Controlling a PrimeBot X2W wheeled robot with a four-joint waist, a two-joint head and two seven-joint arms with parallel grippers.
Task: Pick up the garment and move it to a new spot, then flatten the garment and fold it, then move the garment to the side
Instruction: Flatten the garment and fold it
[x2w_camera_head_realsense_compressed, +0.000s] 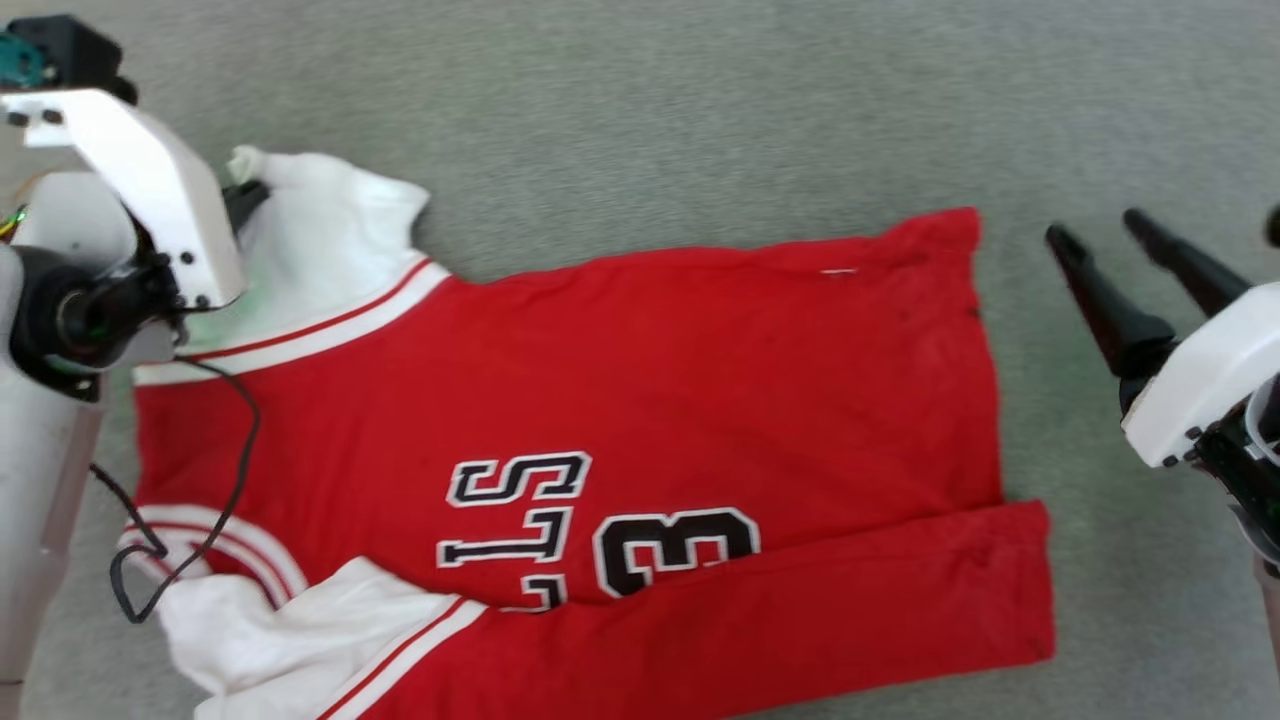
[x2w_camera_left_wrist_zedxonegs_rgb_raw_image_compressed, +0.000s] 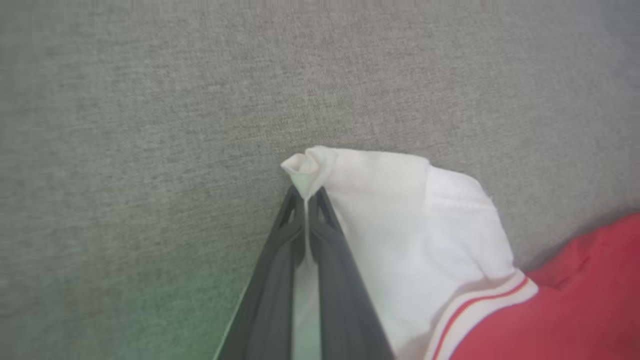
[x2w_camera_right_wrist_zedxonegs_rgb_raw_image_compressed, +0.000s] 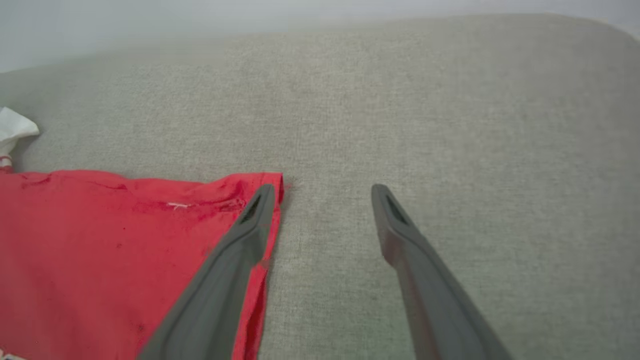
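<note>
The garment (x2w_camera_head_realsense_compressed: 640, 370), a red jersey with white sleeves, striped trim and a black "3", lies spread sideways on the grey surface, its near long edge folded over. My left gripper (x2w_camera_head_realsense_compressed: 245, 195) is at the far left, shut on the tip of the far white sleeve (x2w_camera_head_realsense_compressed: 320, 240). In the left wrist view the dark fingers (x2w_camera_left_wrist_zedxonegs_rgb_raw_image_compressed: 327, 235) pinch a bunched corner of that white sleeve (x2w_camera_left_wrist_zedxonegs_rgb_raw_image_compressed: 400, 210). My right gripper (x2w_camera_head_realsense_compressed: 1090, 232) hovers open just right of the jersey's hem. In the right wrist view its fingers (x2w_camera_right_wrist_zedxonegs_rgb_raw_image_compressed: 250, 220) stand apart above the red hem corner (x2w_camera_right_wrist_zedxonegs_rgb_raw_image_compressed: 250, 187).
The grey fabric surface (x2w_camera_head_realsense_compressed: 700, 100) stretches bare beyond the jersey and to its right. A black cable (x2w_camera_head_realsense_compressed: 225, 480) hangs from my left arm over the jersey's shoulder area.
</note>
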